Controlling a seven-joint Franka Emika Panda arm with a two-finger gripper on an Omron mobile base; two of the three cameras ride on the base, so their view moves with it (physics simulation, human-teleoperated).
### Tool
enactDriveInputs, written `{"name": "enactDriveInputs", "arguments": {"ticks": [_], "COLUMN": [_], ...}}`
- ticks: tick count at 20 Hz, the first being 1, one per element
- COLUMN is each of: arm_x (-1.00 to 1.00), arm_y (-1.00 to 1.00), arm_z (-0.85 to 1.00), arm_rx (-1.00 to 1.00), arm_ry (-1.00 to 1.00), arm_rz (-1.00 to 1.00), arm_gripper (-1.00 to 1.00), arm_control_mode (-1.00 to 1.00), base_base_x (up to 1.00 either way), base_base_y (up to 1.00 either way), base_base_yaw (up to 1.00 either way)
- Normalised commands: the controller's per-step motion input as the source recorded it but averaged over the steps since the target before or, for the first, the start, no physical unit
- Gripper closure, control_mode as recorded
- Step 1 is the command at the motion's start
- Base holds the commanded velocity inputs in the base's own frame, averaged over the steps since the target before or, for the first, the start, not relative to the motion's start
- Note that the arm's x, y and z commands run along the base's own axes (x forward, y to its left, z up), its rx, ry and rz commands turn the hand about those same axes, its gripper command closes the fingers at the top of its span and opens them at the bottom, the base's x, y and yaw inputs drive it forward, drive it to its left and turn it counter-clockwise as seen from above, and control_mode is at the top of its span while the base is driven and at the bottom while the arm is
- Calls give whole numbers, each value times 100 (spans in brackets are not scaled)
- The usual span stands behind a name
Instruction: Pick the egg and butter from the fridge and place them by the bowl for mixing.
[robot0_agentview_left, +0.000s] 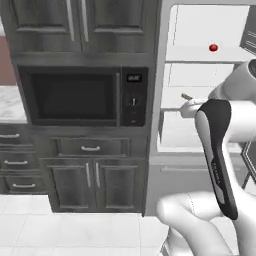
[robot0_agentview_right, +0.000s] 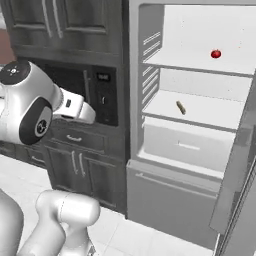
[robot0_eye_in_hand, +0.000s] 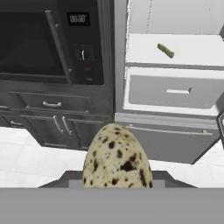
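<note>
The fridge stands open, its white inside showing. The butter lies on the middle of 3 levels, a red ball above, a white drawer below. A black microwave sits left.

The fridge stood open, its middle shelf bare around the butter. On the shelf above, only a red ball sat. The ribbed door crowded the right side, the microwave the left.
</note>
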Motion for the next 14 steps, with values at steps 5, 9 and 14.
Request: {"name": "enactDriveInputs", "arguments": {"ticks": [5, 9, 14], "arm_x": [0, 0, 0], "arm_y": [0, 0, 0], "arm_z": [0, 0, 0], "arm_rx": [0, 0, 0], "arm_ry": [0, 0, 0], "arm_rz": [0, 0, 0], "arm_gripper": [100, 100, 100], "arm_control_mode": [100, 100, 100], "base_base_x": [-28, -26, -17], "base_base_y": [57, 51, 54], "base_base_yaw": [97, 99, 96]}}
